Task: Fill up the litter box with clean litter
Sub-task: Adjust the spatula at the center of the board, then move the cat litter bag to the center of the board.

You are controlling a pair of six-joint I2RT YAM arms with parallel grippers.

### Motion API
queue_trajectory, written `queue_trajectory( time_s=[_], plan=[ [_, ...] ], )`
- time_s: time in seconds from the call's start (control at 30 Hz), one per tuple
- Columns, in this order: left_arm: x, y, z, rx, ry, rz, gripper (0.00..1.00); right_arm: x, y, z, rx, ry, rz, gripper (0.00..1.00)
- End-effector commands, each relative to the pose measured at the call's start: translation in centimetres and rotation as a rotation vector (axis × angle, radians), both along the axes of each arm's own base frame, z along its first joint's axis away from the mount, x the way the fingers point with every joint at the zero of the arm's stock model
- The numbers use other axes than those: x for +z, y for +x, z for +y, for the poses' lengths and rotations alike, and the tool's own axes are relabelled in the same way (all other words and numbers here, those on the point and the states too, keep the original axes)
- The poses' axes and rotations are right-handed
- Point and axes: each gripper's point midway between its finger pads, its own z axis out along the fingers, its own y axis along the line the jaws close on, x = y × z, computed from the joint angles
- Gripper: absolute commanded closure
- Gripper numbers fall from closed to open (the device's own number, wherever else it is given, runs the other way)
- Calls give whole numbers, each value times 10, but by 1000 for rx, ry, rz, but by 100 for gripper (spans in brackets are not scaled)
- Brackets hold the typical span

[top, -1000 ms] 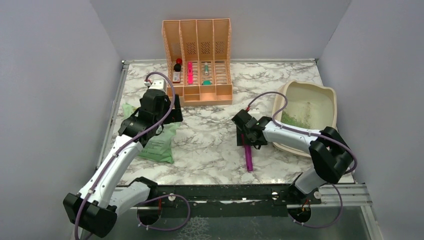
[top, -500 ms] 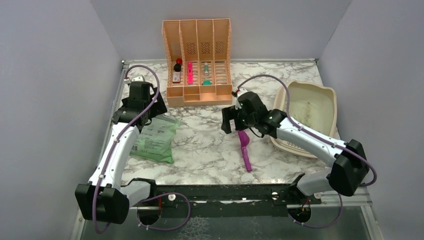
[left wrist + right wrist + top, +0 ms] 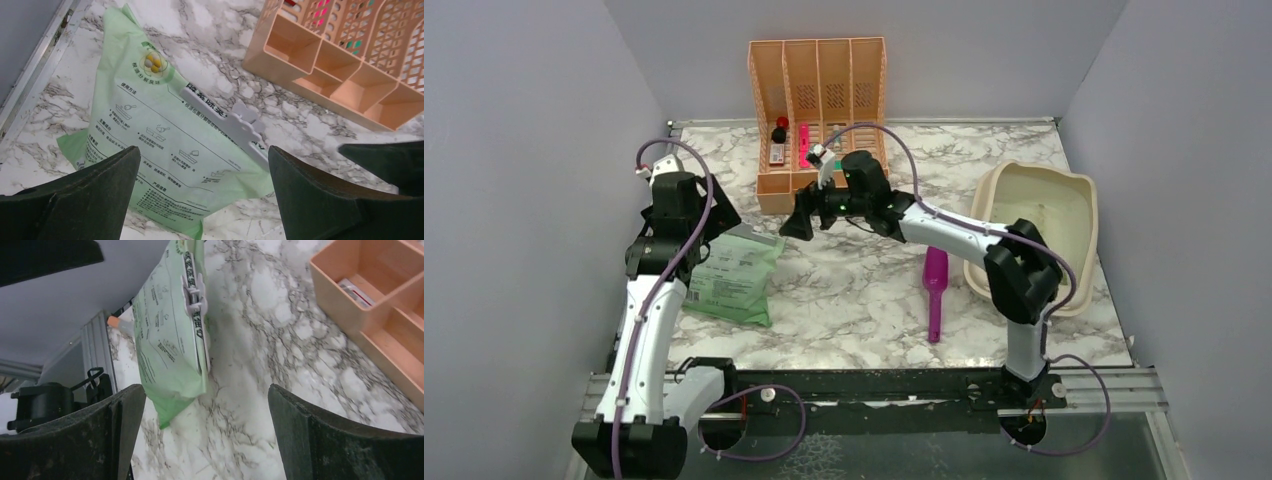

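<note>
Two robot arms converge over a marble table (image 3: pixel 854 290), where the job of filling the litter box (image 3: pixel 1049 205) looks unfinished. The beige tray sits at the right edge of the overhead view, well apart from the action, and no clean litter can be made out in it from above, with the right arm's elbow masking its near end. The peach file organizer (image 3: pixel 819 80) stands at upper centre, just behind the right arm's outstretched wrist, and a careless swing there could clip its front corner. The pale green bag (image 3: pixel 734 275) lies flat at centre left, and both arms appear to be heading for it. The left gripper (image 3: pixel 202 165) hangs above it with its fingers spread wide and nothing between them. The right gripper (image 3: pixel 207 395) reaches in from the other side, equally agape and empty. With two pincers closing on one soft pouch, the likeliest trouble is that they knock each other, or that the slack plastic slides out of a thin pinch. A magenta scoop (image 3: pixel 935 290) lies loose at lower centre, between bag and tray, where a carried bag or a returning arm could sweep it aside. A grey clip (image 3: pixel 235 125) seals the bag's edge. If it is pulled off while the pouch is tilted, granules would likely spill on the marble, short of the tray.
</note>
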Motion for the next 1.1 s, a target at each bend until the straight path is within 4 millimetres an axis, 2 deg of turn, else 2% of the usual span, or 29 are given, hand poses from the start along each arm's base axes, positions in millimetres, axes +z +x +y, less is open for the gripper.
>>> queue_trajectory(
  time_s=[0.0,0.13,0.23,0.33,0.47,0.53,0.6,0.7,0.73,0.87,0.97,1.07],
  plan=[
    [22,-14,-7,-19,-48,-79,1,2,-18,46,182,83,-14,2],
    [27,-19,-11,-29,-68,-101,1,-22,-34,71,296,101,52,1],
    [31,-20,-11,-46,-59,-106,2,-44,-32,84,307,68,66,2],
    [34,-22,-10,-52,-42,-107,2,-57,-33,94,343,55,73,8],
    [38,-22,-7,-55,-20,-109,1,-64,-32,97,358,58,69,42],
    [39,-23,-6,-57,-11,-110,2,-66,-32,95,354,48,60,55],
    [39,-22,-6,-61,-4,-107,1,-67,-33,92,355,36,50,76],
    [38,-21,-6,-67,2,-99,1,-64,-35,86,350,24,35,95],
    [37,-21,-6,-68,3,-97,1,-66,-36,83,343,16,33,99],
    [36,-19,-7,-74,0,-91,1,-60,-32,73,298,-10,-22,99],
    [35,-19,-9,-80,-8,-89,2,-54,-29,57,244,-40,-86,99],
    [31,-18,-12,-91,-19,-78,1,-48,-34,38,246,-57,-124,99]
  ],
)
